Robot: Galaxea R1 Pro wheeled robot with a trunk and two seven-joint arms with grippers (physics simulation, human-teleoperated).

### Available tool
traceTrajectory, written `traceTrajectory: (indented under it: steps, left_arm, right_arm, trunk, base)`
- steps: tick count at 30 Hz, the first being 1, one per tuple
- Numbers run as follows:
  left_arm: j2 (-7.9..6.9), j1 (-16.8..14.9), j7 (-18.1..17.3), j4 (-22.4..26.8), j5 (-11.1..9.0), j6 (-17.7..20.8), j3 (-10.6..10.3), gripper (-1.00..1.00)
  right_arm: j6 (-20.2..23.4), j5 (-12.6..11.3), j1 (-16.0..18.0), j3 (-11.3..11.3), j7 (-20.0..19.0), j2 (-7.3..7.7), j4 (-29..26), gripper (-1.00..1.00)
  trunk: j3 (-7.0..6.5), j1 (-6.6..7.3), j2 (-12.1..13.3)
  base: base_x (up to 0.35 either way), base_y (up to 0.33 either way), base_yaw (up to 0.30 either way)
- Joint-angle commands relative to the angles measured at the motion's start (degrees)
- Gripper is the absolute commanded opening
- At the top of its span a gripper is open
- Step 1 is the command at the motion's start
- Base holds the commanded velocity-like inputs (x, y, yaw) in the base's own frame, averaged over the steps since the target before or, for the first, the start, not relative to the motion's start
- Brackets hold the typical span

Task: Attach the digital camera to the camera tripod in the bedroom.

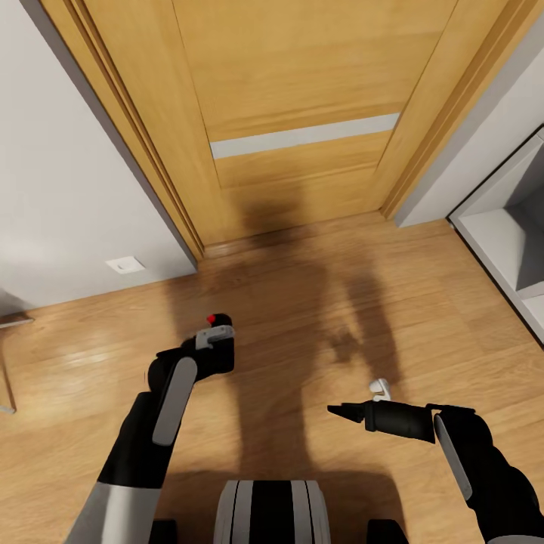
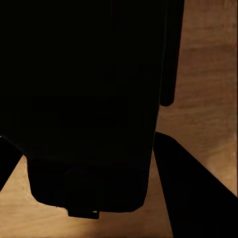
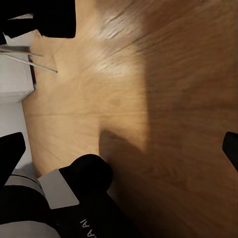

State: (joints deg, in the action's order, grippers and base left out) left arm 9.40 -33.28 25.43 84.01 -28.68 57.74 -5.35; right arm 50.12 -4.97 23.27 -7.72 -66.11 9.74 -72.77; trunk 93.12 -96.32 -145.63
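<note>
I carried the digital camera point(image 1: 217, 338) pinched in my left end effector point(image 1: 214, 341), facing the oak door point(image 1: 302, 113); my right end effector point(image 1: 341, 410) was wide open, free for steadying later.

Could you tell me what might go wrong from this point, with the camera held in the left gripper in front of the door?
1. The digital camera is carried by the left gripper above bare wood floor; a slipping grip would likely drop it.
2. The robot faces the closed oak door at close range; driving forward could knock the camera or the right gripper against it.
</note>
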Motion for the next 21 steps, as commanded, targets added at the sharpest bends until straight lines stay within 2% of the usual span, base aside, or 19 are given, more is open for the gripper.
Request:
traceTrajectory:
  steps: [1,7,18,21]
  left_arm:
    - [0.00,-0.03,0.50,0.04,0.14,0.31,-0.87,-1.00]
    - [0.00,-0.03,0.44,-0.04,0.06,0.28,-2.54,-1.00]
    - [-0.10,-0.03,0.25,-0.24,-0.01,0.27,-2.95,-1.00]
    - [-0.14,-0.03,0.22,-0.30,0.01,0.26,-2.98,-1.00]
  right_arm:
    - [0.42,-0.26,0.02,-0.01,0.01,0.01,0.00,1.00]
    - [0.42,-0.22,0.02,-0.02,0.01,0.01,0.00,1.00]
    - [0.41,-0.22,0.02,-0.02,0.01,0.01,0.00,1.00]
    - [0.37,-0.22,0.02,-0.02,0.01,0.01,0.00,1.00]
  trunk:
    - [0.03,0.01,-0.01]
    - [0.03,0.01,-0.01]
    - [0.03,0.01,-0.01]
    - [-0.63,0.09,0.03]
  base:
    - [0.000,0.000,0.000]
    - [0.000,0.000,0.000]
    - [0.000,0.000,0.000]
    - [0.000,0.000,0.000]
